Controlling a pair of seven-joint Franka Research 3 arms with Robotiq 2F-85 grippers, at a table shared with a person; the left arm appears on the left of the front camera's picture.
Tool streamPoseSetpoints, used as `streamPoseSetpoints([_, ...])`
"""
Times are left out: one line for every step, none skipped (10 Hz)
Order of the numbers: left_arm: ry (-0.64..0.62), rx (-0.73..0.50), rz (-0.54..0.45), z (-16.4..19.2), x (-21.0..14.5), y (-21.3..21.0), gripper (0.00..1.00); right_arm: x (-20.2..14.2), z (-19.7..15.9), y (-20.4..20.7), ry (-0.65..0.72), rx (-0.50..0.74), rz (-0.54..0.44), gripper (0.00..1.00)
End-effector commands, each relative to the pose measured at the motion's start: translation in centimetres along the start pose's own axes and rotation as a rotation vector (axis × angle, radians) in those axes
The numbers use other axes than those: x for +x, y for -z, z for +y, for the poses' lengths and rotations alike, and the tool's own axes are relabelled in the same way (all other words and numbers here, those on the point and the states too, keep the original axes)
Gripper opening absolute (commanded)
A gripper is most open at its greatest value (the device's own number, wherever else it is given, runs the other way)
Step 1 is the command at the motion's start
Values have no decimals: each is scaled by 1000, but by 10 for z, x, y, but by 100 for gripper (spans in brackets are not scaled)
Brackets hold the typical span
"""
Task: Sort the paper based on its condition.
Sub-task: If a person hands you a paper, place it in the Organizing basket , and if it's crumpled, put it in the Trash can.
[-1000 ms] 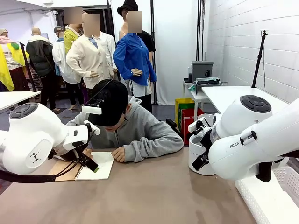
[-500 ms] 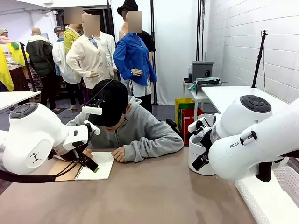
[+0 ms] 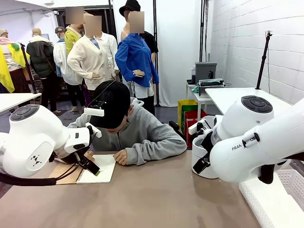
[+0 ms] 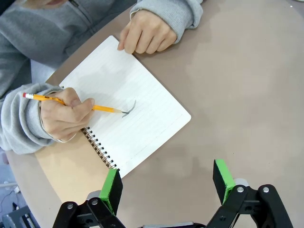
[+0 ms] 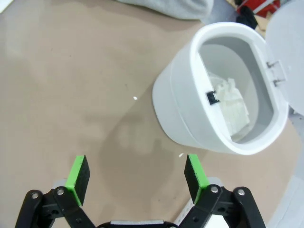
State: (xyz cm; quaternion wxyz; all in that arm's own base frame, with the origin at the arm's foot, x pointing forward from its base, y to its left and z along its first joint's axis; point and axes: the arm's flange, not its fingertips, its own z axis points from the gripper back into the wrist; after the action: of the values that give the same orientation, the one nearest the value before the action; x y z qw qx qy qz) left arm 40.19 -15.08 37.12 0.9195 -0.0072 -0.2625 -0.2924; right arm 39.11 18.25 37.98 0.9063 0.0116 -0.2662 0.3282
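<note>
A spiral-bound notebook (image 4: 124,110) with a brown cover lies open on the table (image 4: 247,85), showing a white lined page. A person's hand (image 4: 66,114) draws on the page with a yellow pencil (image 4: 71,102), and the other hand (image 4: 145,34) rests on its far corner. My left gripper (image 4: 167,185) hovers open just above the notebook's near edge, with nothing between its pads; it shows beside the notebook (image 3: 97,168) as the left gripper (image 3: 93,168). My right gripper (image 5: 137,176) stands open over bare table. Crumpled white paper (image 5: 232,107) lies in a white bin (image 5: 190,123) ahead of it.
The person leans low over the far side of the table (image 3: 156,199). The white bin (image 3: 202,164) with its lid up stands at the right, behind my right arm (image 3: 251,147). A white lattice basket (image 3: 275,204) sits at the table's front right corner.
My right arm has shifted slightly to the left. The left arm and the notebook stay where they were.
</note>
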Motion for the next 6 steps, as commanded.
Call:
streamPoseSetpoints([-33,35,31,-10,3,-10,100,16,18,-10,-18,47,26,100])
streamPoseSetpoints([-54,25,47,-15,4,-17,100,22,27,-14,-33,62,32,100])
streamPoseSetpoints([-76,-23,54,-20,6,-26,100,28,36,-17,-38,94,38,100])
streamPoseSetpoints([-92,-84,53,-29,9,-40,100,37,46,-24,-52,123,46,100])
streamPoseSetpoints([-87,-129,50,-35,13,-55,100,46,53,-31,-65,162,44,100])
streamPoseSetpoints([-76,-192,38,-41,16,-75,100,57,58,-36,-84,184,41,100])
